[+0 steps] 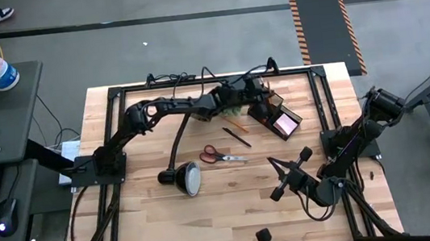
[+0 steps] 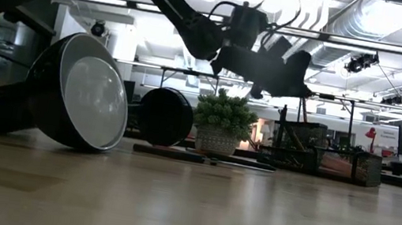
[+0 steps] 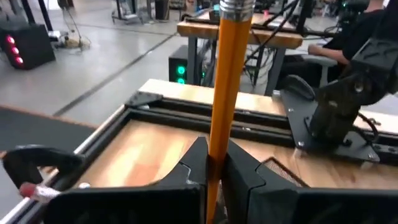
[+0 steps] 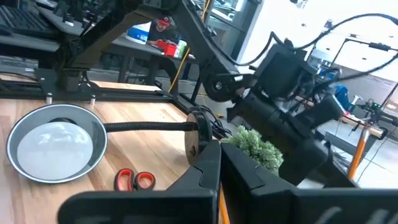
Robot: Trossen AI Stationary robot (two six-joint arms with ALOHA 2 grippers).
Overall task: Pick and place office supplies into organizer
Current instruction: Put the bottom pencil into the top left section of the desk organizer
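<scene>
Above the far middle of the tabletop [image 1: 169,215], the left end effector [image 1: 254,92] hung over the near end of the organizer [image 1: 277,115], its fingers [image 3: 239,180] shut near an orange pencil [image 3: 227,81] that stood upright, metal ferrule uppermost. The organizer lay just beneath and to the right of that end effector, with the pink sticky-note pad [image 1: 284,124] showing inside it. Nearer than the left end effector, on the bare wood, lay a dark pen [image 1: 236,137] and, nearer still, the red-handled scissors [image 1: 221,155]. The green plant [image 2: 223,116] stood just beside the left end effector, and the desk lamp [image 1: 186,177] lay well to its near left. The right end effector [image 1: 277,191] waited raised at the near right, fingers closed on nothing, well apart from the organizer.
</scene>
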